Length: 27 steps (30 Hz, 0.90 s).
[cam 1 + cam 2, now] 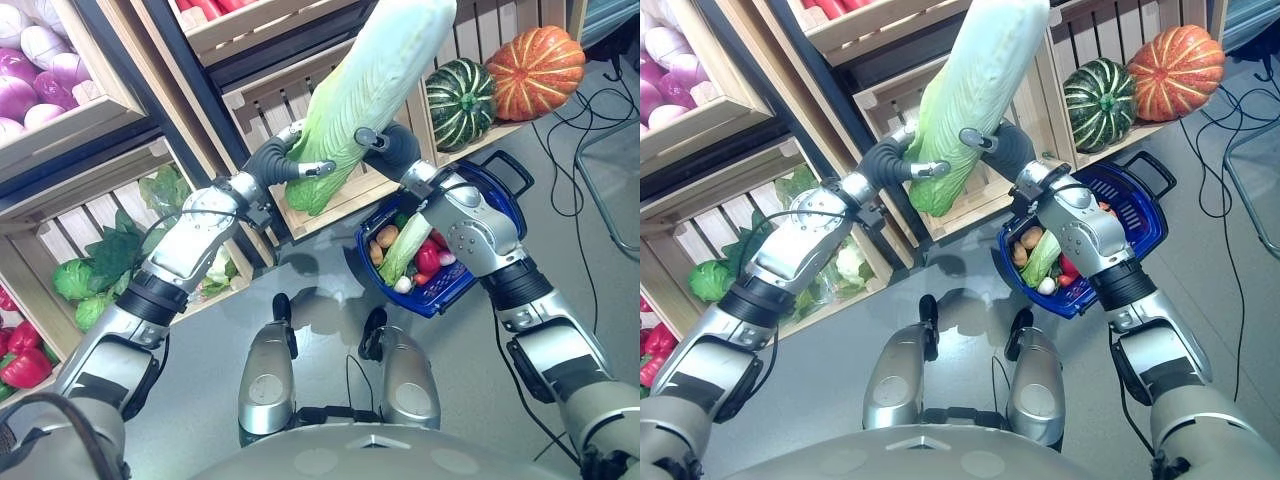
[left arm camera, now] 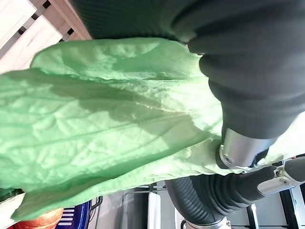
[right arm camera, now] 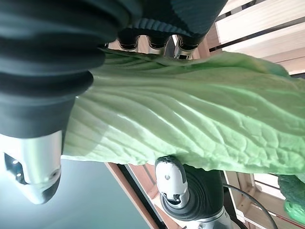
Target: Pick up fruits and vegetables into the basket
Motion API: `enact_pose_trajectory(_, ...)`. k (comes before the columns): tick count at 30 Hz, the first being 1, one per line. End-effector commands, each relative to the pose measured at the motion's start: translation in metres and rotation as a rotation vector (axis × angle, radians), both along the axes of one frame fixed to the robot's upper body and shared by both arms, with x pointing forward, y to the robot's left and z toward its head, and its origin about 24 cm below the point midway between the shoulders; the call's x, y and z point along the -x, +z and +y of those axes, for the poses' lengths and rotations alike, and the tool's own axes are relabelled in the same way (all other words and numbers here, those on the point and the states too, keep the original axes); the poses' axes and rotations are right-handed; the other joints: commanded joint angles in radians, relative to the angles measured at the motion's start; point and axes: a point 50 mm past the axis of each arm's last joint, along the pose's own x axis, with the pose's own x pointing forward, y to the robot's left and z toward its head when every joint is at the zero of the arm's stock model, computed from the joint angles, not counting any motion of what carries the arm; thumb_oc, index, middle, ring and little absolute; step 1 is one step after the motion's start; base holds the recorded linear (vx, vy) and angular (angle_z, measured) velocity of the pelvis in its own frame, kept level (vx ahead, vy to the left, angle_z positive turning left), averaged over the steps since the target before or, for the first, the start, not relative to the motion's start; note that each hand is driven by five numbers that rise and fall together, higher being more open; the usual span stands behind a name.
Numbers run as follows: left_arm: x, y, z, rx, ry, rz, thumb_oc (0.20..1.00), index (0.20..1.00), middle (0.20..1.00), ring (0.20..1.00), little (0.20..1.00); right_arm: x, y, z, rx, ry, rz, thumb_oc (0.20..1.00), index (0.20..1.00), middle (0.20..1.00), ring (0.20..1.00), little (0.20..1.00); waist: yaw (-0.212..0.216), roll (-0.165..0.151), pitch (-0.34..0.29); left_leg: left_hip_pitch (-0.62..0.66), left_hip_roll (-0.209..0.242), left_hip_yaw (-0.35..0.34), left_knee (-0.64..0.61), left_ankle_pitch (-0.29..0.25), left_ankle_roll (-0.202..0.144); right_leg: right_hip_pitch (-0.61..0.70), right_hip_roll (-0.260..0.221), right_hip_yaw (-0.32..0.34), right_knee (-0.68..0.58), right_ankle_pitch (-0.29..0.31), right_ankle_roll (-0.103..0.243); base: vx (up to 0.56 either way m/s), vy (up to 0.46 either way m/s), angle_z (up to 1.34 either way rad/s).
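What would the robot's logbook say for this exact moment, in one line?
left hand: gripping napa cabbage | right hand: gripping it too | cabbage: held up before crates | blue basket: part-filled, on floor

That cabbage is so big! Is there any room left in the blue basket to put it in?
Not much. The blue basket is crowded at its near end with a red pepper, a potato and a green leafy vegetable. The free patch looks to be its far end, by the handle, partly hidden behind the right hand. Both hands, left hand too, hold the long cabbage.
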Motion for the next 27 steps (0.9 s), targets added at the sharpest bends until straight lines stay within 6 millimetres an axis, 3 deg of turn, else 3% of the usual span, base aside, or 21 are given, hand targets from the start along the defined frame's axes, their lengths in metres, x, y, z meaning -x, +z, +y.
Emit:
enact_pose_trajectory(1,0.009,-0.003,-0.009,-0.180,-0.008,-0.107,0.200,0.200,0.200,0.200,0.200,0.045,0.081,0.052,-0.206,0.276,-0.308,0.708,0.708,0.708,0.708,0.708,-0.012,-0.021,-0.032,0.038,-0.019,0.031,0.084,-0.142,0.009,0.067,-0.026,0.063,-0.118,0.050,0.081,0.00,0.000,0.00)
enact_pose_trajectory(2,0.009,-0.001,-0.008,-0.216,0.003,-0.138,0.200,0.200,0.200,0.200,0.200,0.042,0.083,0.050,-0.208,0.248,-0.312,0.200,0.200,0.200,0.200,0.200,-0.013,-0.020,-0.032,0.038,-0.018,0.032,0.085,-0.141,0.008,0.066,-0.027,0.063,-0.117,0.051,0.081,0.00,0.000,0.00)
enact_pose_trajectory(9,0.007,0.007,-0.008,-0.375,0.054,-0.256,0.200,0.200,0.200,0.200,0.200,0.031,0.086,0.039,-0.191,0.043,-0.327,0.200,0.200,0.200,0.200,0.200,-0.029,-0.014,-0.029,0.034,-0.014,0.042,0.076,-0.131,0.009,0.055,-0.026,0.072,-0.124,0.057,0.079,0.00,0.020,-0.02)
enact_pose_trajectory(12,0.007,0.006,-0.011,-0.338,0.037,-0.209,0.200,0.200,0.200,0.200,0.200,0.026,0.088,0.032,-0.187,-0.043,-0.353,0.200,0.200,0.200,0.200,0.200,-0.035,-0.011,-0.025,0.033,-0.012,0.045,0.074,-0.129,0.007,0.050,-0.026,0.072,-0.123,0.058,0.078,0.00,0.000,0.00)
enact_pose_trajectory(13,0.007,0.003,-0.012,-0.298,0.027,-0.157,0.523,0.523,0.523,0.523,0.523,0.025,0.089,0.028,-0.197,-0.072,-0.368,0.200,0.200,0.200,0.200,0.200,-0.037,-0.010,-0.023,0.034,-0.010,0.048,0.073,-0.130,0.008,0.050,-0.025,0.072,-0.123,0.057,0.077,0.00,0.000,0.00)
enact_pose_trajectory(14,0.007,0.001,-0.013,-0.279,0.026,-0.134,0.589,0.589,0.589,0.589,0.589,0.025,0.089,0.026,-0.206,-0.085,-0.376,0.200,0.200,0.200,0.200,0.200,-0.039,-0.009,-0.021,0.034,-0.009,0.050,0.075,-0.130,0.008,0.048,-0.026,0.072,-0.120,0.057,0.077,0.00,0.000,0.00)
enact_pose_trajectory(15,0.008,-0.003,-0.013,-0.242,0.020,-0.088,1.000,1.000,1.000,1.000,1.000,0.024,0.091,0.022,-0.222,-0.121,-0.395,0.200,0.200,0.200,0.200,0.200,-0.041,-0.009,-0.018,0.032,-0.008,0.051,0.076,-0.130,0.007,0.045,-0.026,0.071,-0.117,0.056,0.077,-0.01,-0.001,-0.05)
enact_pose_trajectory(21,0.021,-0.036,-0.013,0.136,-0.032,0.192,1.000,1.000,1.000,1.000,1.000,0.030,0.094,-0.023,-0.337,-0.350,-0.503,0.200,0.200,0.200,0.200,0.200,-0.065,0.005,0.025,-0.002,-0.006,0.058,0.088,-0.130,0.012,-0.013,-0.026,0.077,-0.072,0.053,0.077,-0.06,-0.009,-0.08)
enact_pose_trajectory(22,0.021,-0.036,-0.013,0.136,-0.032,0.192,1.000,1.000,1.000,1.000,1.000,0.030,0.094,-0.023,-0.337,-0.350,-0.503,0.200,0.200,0.200,0.200,0.200,-0.065,0.005,0.025,-0.002,-0.006,0.058,0.088,-0.130,0.012,-0.013,-0.026,0.077,-0.072,0.053,0.077,-0.09,-0.011,-0.03)
enact_pose_trajectory(24,0.029,-0.051,-0.011,0.232,-0.030,0.242,1.000,1.000,1.000,1.000,1.000,0.031,0.089,-0.044,-0.357,-0.471,-0.517,0.200,0.200,0.200,0.200,0.200,-0.074,0.011,0.047,-0.020,-0.004,0.060,0.099,-0.134,0.015,-0.044,-0.025,0.083,-0.043,0.044,0.076,-0.10,-0.011,-0.01)
enact_pose_trajectory(27,0.043,-0.072,0.000,0.396,-0.043,0.352,1.000,1.000,1.000,1.000,1.000,0.032,0.075,-0.091,-0.365,-0.751,-0.515,0.200,0.200,0.200,0.200,0.200,-0.091,0.022,0.080,-0.065,-0.007,0.064,0.095,-0.122,0.023,-0.102,-0.015,0.095,-0.021,0.045,0.068,-0.12,-0.028,-0.11)
